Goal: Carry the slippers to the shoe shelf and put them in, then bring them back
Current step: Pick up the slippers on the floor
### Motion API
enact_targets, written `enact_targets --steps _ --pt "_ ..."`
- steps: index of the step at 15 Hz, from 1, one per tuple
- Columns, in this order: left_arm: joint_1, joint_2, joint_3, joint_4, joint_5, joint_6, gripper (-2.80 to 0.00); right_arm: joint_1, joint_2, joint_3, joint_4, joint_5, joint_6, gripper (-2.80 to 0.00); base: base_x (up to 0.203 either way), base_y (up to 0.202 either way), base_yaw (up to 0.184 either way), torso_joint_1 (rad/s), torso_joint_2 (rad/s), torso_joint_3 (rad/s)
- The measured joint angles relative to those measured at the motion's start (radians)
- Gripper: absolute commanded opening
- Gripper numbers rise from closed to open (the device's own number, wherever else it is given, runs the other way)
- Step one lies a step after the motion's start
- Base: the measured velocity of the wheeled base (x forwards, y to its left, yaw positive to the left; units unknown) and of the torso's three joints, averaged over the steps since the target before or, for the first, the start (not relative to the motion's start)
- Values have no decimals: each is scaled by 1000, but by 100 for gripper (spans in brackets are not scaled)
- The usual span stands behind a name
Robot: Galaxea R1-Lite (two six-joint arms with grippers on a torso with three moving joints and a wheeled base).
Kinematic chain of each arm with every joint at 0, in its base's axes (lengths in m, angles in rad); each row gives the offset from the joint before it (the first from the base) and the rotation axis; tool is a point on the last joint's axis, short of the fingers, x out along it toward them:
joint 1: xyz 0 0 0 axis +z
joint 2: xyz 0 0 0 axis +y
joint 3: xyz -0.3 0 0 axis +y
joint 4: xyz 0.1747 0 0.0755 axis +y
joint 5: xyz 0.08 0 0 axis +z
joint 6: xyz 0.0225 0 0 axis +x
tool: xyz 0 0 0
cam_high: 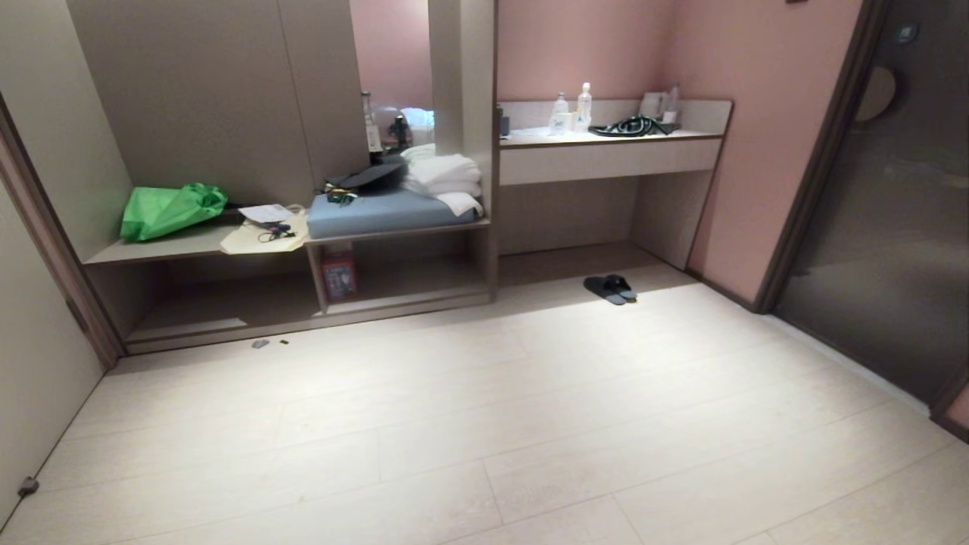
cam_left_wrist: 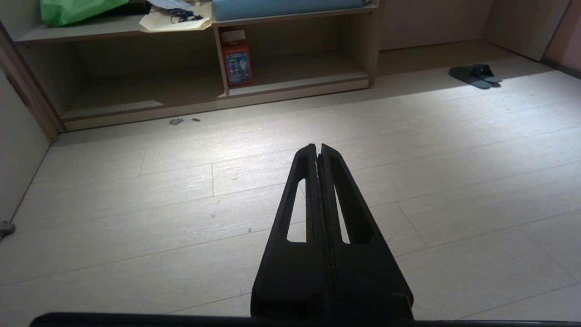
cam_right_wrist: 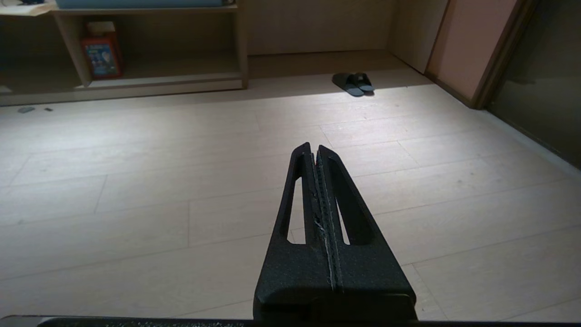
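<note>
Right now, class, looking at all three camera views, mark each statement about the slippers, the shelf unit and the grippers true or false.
1. The pair of dark navy slide slippers lies on the pale plank floor. True.
2. The slippers sit inside the low wood-grain shoe shelf. False: they lie outside it, before the recess under the counter.
3. The left gripper is shut and empty. True.
4. The right gripper holds one slipper. False: it is shut on nothing.
5. A bright green bag lies on the bench top. True.
</note>
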Motion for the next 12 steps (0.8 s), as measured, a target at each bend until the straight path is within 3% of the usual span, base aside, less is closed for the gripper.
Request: enact_targets --steps 10,12 --pt "0 0 0 0 0 -1 -280 0 0 0 0 1 1 -280 0 0 0 0 0 0" --pt "0 0 0 0 0 -2 -280 0 0 0 0 0 1 -280 156 0 -3 -2 2 5"
